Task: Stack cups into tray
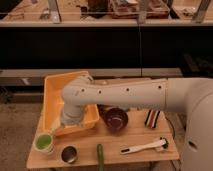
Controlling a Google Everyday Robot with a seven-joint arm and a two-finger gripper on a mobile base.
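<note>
Camera view over a small wooden table (140, 136) with a white robot arm (117, 94) reaching across from 3 o'clock. At 10 o'clock on the table, the tray (51, 97), a big yellow-orange tub, tilted and overhanging the table's left edge. Jaws down at the arm's end, low at the tray's near side at roughly 6 o'clock of the tub, hidden by the bulky wrist; cannot tell how far apart, nor whether holding anything. At 8 o'clock, outside the tray and just beside its near corner, a pale green cup (44, 142), upright. At 7 o'clock, near the front edge, a shiny steel cup (69, 154), also upright and apart from the green one. At the table's middle, a dark maroon bowl (115, 120). At 6 o'clock, a slim green stick-shaped item (100, 156). At 5 o'clock, a white long-handled utensil (145, 146), lying flat. At 3 o'clock, a small striped object (152, 118).
</note>
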